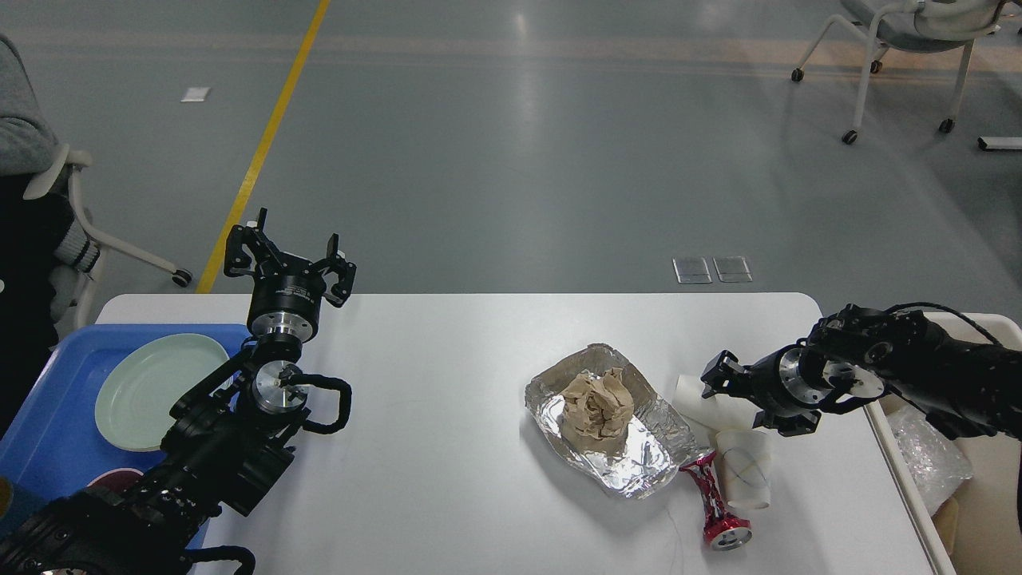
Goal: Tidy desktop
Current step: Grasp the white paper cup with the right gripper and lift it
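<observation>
The white desktop carries a crumpled foil tray with a ball of brown paper in it. To its right lie a white paper cup on its side, an upright paper cup and a crushed red can. My right gripper is low over the lying cup, open, with one finger above the cup's far side; I cannot tell whether it touches. My left gripper is raised over the desktop's far left corner, open and holding nothing.
A blue tray at the left holds a pale green plate and a dark red item at its near edge. A beige bin stands off the right edge with clear plastic wrap inside. Chairs stand on the floor beyond.
</observation>
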You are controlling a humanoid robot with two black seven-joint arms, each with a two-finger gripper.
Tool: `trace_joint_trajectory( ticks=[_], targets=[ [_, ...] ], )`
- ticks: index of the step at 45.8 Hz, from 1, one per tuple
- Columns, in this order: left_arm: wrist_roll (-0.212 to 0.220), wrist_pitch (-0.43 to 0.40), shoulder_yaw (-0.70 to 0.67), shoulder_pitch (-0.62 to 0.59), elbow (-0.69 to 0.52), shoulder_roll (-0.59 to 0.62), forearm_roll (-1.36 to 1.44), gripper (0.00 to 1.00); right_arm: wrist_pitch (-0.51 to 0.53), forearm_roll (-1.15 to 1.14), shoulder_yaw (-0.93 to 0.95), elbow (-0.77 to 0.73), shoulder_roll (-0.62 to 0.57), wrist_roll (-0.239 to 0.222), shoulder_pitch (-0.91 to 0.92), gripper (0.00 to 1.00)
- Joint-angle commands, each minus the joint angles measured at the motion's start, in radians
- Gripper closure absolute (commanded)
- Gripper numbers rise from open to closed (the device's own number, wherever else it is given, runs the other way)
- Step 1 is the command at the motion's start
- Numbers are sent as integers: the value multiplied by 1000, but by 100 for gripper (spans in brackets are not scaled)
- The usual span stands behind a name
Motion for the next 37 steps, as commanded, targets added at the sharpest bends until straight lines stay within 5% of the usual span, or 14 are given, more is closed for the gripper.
trace_joint_trajectory(
  ticks=[1, 8, 37],
  targets=[
    [0, 0, 0, 0, -1, 0, 0, 0, 4, 0, 48, -5, -29, 1, -10, 61],
    [0, 0, 0, 1, 1, 0, 0, 0, 9, 0, 79, -2, -54, 2, 9, 96],
    [0, 0, 0, 1, -1, 0, 0, 0, 170, 1, 235, 12, -121, 1, 59, 100]
  ],
)
